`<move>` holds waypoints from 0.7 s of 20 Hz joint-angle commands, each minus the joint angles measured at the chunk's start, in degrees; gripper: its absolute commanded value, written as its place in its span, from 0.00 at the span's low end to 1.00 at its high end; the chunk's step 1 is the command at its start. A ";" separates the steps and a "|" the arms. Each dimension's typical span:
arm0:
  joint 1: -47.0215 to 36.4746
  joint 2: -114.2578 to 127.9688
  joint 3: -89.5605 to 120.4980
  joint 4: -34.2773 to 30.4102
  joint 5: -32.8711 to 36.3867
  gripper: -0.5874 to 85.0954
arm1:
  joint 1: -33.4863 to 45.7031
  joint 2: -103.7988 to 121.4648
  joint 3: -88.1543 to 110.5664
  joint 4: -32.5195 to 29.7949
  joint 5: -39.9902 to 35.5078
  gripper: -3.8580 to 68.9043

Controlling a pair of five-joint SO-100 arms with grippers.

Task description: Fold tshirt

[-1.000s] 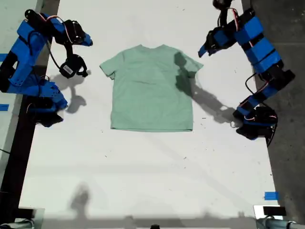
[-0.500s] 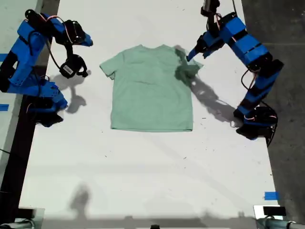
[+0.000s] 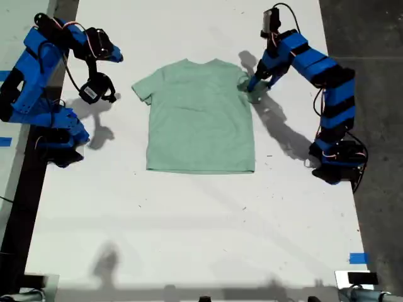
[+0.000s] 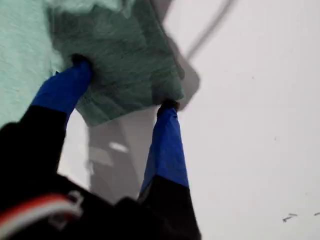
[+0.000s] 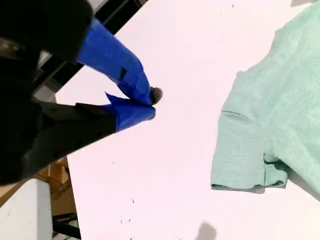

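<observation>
While the tshirt (image 3: 200, 119) lies flat on the white table (image 3: 189, 220), neck toward the exterior view's top edge, my first gripper (image 3: 255, 85) is down at its sleeve (image 3: 252, 88) on the exterior view's right. Seen through the first wrist view, my jaws stand apart, one blue fingertip (image 4: 75, 67) pressing on the flat, shaded cloth of that sleeve (image 4: 120, 60) and the other at the sleeve's edge where it meets the bare table (image 4: 250, 125). That sleeve lies nearly flat, spread out from the body of the shirt.

My second gripper (image 3: 101, 94) hangs above the table on the exterior view's left, apart from the shirt's other sleeve (image 3: 143, 90). Its blue fingertips (image 5: 135, 87) sit together with nothing between them (image 5: 145, 102), and that sleeve (image 5: 245, 155) lies flat beside them, untouched.
</observation>
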 commanded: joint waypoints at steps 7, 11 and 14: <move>0.35 1.41 0.44 -2.02 -0.26 0.01 | 0.44 -2.99 -7.91 -1.58 -2.02 0.10; 0.35 2.11 0.79 -2.02 -0.26 0.01 | -0.26 -4.22 -8.09 -1.49 -2.46 0.04; 0.26 2.99 1.41 -2.02 -0.26 0.01 | -0.79 -4.22 -8.09 -1.49 -2.99 0.04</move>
